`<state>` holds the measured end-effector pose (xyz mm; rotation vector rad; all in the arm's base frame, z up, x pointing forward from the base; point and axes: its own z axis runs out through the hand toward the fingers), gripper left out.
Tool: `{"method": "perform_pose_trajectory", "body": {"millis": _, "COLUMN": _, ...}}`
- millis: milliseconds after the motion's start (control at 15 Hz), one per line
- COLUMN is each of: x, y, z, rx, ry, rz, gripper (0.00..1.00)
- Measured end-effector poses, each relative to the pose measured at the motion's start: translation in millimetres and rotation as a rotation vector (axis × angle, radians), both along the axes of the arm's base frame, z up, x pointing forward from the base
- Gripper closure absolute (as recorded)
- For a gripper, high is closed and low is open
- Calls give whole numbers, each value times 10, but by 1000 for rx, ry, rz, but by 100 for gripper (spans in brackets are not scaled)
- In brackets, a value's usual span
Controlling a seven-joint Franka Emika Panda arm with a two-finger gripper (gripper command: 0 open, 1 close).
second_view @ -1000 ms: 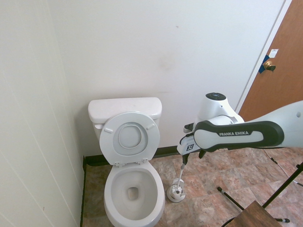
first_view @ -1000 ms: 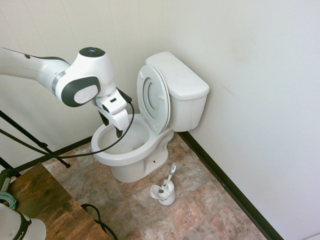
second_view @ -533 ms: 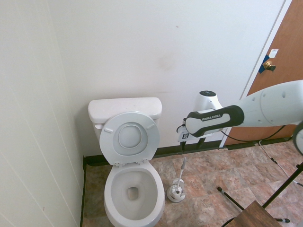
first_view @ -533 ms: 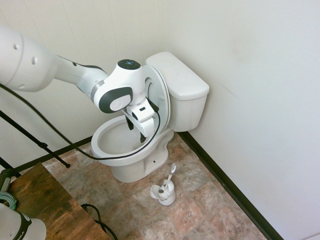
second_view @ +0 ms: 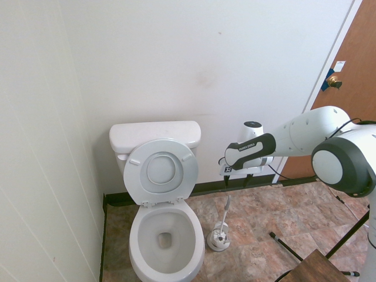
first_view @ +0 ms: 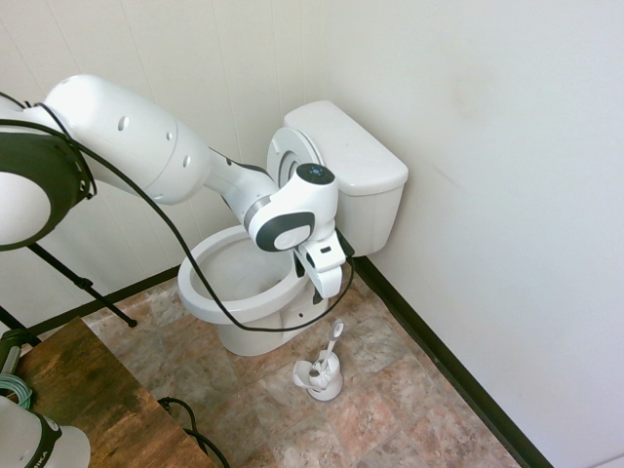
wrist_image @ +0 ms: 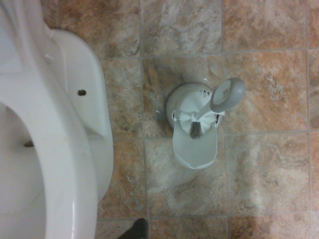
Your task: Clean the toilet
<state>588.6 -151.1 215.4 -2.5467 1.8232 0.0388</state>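
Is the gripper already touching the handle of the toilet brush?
Apart. The second exterior view shows the gripper above the brush handle, with wall and floor showing between them.

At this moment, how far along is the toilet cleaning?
Early stage. Done: the toilet stands with lid and seat raised, bowl exposed. In hand: nothing yet; the gripper is open and empty, pointing down above the toilet brush, which sits in its holder on the floor beside the bowl. Left: grasp the brush, lift it out, scrub the bowl and put the brush back.
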Motion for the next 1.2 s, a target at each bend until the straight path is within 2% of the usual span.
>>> {"method": "perform_pose_trajectory", "body": {"millis": 400, "x": 54, "y": -181, "z": -288, "rx": 18, "ry": -23, "rz": -69, "gripper": 0}}
{"method": "perform_pose_trajectory", "body": {"millis": 733, "x": 168, "y": -392, "z": -791, "rx": 45, "ry": -22, "rz": -123, "gripper": 0}}
{"method": "perform_pose_trajectory", "body": {"millis": 1200, "x": 564, "y": -473, "z": -1616, "rx": 35, "ry": 13, "rz": -142, "gripper": 0}}
